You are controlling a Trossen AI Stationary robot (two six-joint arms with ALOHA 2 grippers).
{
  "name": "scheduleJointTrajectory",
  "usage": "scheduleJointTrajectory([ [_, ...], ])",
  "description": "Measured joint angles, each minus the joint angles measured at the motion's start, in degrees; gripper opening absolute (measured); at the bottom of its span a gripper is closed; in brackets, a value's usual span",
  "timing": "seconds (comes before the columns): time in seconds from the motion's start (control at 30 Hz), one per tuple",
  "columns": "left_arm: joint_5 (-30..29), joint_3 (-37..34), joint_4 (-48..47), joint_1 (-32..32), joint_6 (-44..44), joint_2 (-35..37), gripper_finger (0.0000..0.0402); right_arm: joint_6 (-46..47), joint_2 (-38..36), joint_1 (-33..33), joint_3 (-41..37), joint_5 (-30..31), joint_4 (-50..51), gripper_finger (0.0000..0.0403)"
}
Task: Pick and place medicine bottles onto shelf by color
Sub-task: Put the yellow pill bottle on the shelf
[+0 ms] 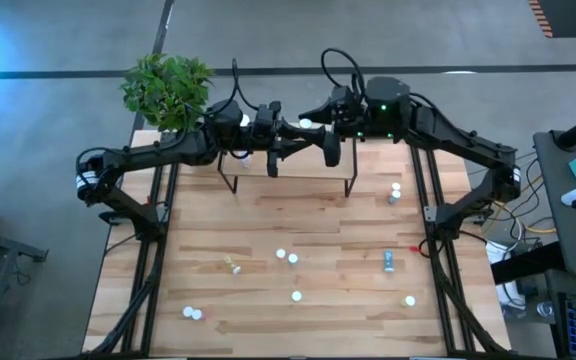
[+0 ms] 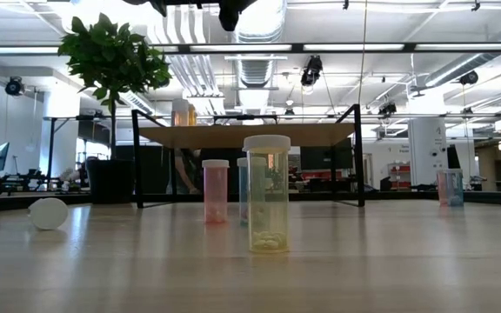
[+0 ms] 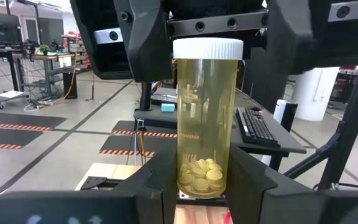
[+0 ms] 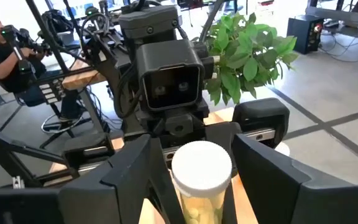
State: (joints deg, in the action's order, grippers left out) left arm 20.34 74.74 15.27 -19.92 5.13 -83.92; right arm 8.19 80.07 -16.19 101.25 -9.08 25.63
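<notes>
Most of the task remains: from the near edge back, white-capped medicine bottles [image 1: 294, 258] stand or lie scattered over the tabletop [image 1: 268, 320], well apart from the shelf [image 1: 288, 165] at the far side, whose board is largely hidden by the arms. Above the shelf, the left gripper [image 3: 204, 186] is clamped on the base of an upright yellow bottle [image 3: 206, 118] containing tablets. The right gripper [image 4: 194, 162] faces it, its fingers [image 4: 263, 171] spread to either side of the bottle's white cap [image 4: 201, 163] with clear gaps and no contact, consistent with a handover between arms.

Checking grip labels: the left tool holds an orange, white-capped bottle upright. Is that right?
No. The bottle in the left tool is yellow, not orange, as the left wrist view shows. It is white-capped and upright, as stated.
</notes>
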Motion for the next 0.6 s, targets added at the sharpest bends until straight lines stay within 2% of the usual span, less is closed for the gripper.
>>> scheduleJointTrajectory([
  [0.6,0.0,0.0,0.2,0.0,-1.2,0.0,0.0085,0.2,-1.3,-0.1,0.0,0.1,3.2,0.0147],
])
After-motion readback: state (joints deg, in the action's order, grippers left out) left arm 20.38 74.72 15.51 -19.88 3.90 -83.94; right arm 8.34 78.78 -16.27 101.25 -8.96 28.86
